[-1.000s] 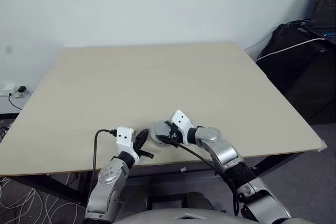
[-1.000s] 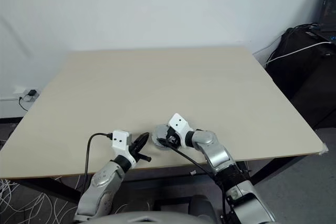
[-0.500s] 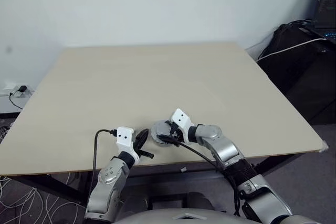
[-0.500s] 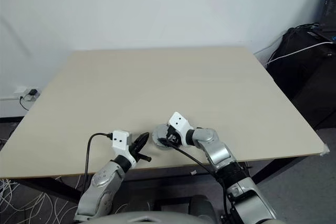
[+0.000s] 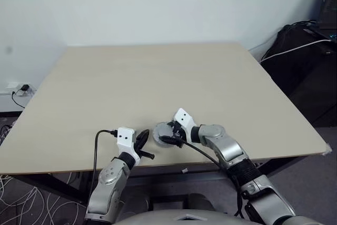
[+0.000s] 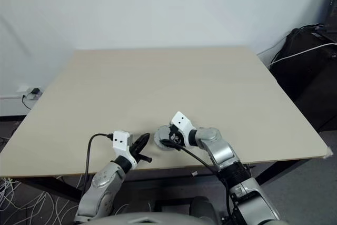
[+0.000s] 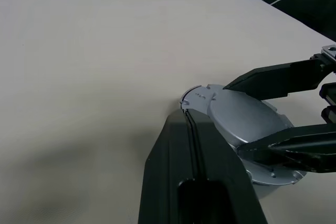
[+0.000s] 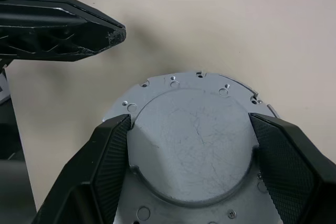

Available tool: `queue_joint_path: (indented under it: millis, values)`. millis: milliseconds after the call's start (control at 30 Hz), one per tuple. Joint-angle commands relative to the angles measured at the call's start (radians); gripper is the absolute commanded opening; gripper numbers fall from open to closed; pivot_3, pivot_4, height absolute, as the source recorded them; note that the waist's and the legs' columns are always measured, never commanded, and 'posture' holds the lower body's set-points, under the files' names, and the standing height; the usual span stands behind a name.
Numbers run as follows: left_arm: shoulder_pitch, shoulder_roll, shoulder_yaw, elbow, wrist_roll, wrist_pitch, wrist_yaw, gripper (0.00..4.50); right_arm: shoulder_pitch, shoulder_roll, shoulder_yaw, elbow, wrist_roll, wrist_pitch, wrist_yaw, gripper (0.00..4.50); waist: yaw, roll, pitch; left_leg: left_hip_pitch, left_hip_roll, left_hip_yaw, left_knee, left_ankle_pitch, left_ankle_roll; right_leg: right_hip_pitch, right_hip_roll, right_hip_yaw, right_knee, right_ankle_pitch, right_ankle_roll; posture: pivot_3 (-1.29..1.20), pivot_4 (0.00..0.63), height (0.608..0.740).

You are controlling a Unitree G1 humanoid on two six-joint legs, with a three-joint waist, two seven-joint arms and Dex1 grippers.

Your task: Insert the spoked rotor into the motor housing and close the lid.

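Fingers of the right gripper [image 8: 191, 145] are being held wide apart, one on each side of the lid [image 8: 195, 145], with the pads [image 8: 116, 153] pressed against the edge of its raised round face. The lid is being gripped flat near the front edge of the table [image 5: 158, 77], its smooth silver-grey face turned up and small holes showing around its flanged rim. Whether the motor housing is lying underneath cannot be told, since it is being covered by the lid; the spoked rotor cannot be made out either.

Just beside the lid, on the robot's left, the left gripper [image 5: 142, 139] is being kept fully closed, its two black fingers pressed together with nothing between them. Its tip is being pointed toward the lid's rim and is standing very near it; contact cannot be judged. In the left wrist view the closed fingers [image 7: 191, 156] are hiding part of the lid's rim, and the right gripper's fingers are crossing over its far side.

A black cable [image 5: 97, 146] is being looped from the left wrist down past the table edge. Farther off, the pale tabletop is lying bare up to the white wall [image 5: 158, 3]. Beyond the table's right corner, dark equipment with a white cable [image 5: 295, 48] draped across it is standing.
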Motion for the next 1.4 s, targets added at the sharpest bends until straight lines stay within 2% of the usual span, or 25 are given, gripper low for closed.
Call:
queue_joint_path:
  millis: [33,800,1167,1400]
  values:
    - [-0.009,-0.005,-0.005,-0.033,-0.007,-0.011,-0.004,0.0,0.01,0.001,-0.005,0.026,-0.033,-0.066,-0.039,3.27,-0.002,0.0,0.0,0.0,0.0,0.0,0.0,0.0,0.0,0.0,0.0,0.0,0.0,0.0,0.0,0.0,0.0,0.74]
    - [-0.004,-0.011,-0.003,-0.037,-0.01,-0.004,0.002,0.0,-0.007,-0.02,0.027,0.057,-0.08,-0.093,-0.052,3.27,-0.004,0.0,0.0,0.0,0.0,0.0,0.0,0.0,0.0,0.0,0.0,0.0,0.0,0.0,0.0,0.0,0.0,0.74]
    - [-0.003,-0.01,-0.003,-0.038,-0.01,-0.002,-0.002,0.0,-0.012,-0.021,0.038,0.056,-0.077,-0.005,-0.034,3.27,-0.003,0.0,0.0,0.0,0.0,0.0,0.0,0.0,0.0,0.0,0.0,0.0,0.001,0.0,0.0,0.0,0.0,0.74]
    - [-0.08,0.041,0.029,0.014,-0.074,0.065,-0.094,0.0,-0.009,-0.021,0.043,0.046,-0.077,0.01,-0.029,3.27,-0.003,0.001,0.0,0.0,0.0,0.0,0.0,0.0,0.0,0.0,0.0,0.0,0.0,0.0,0.0,0.0,0.0,0.74]
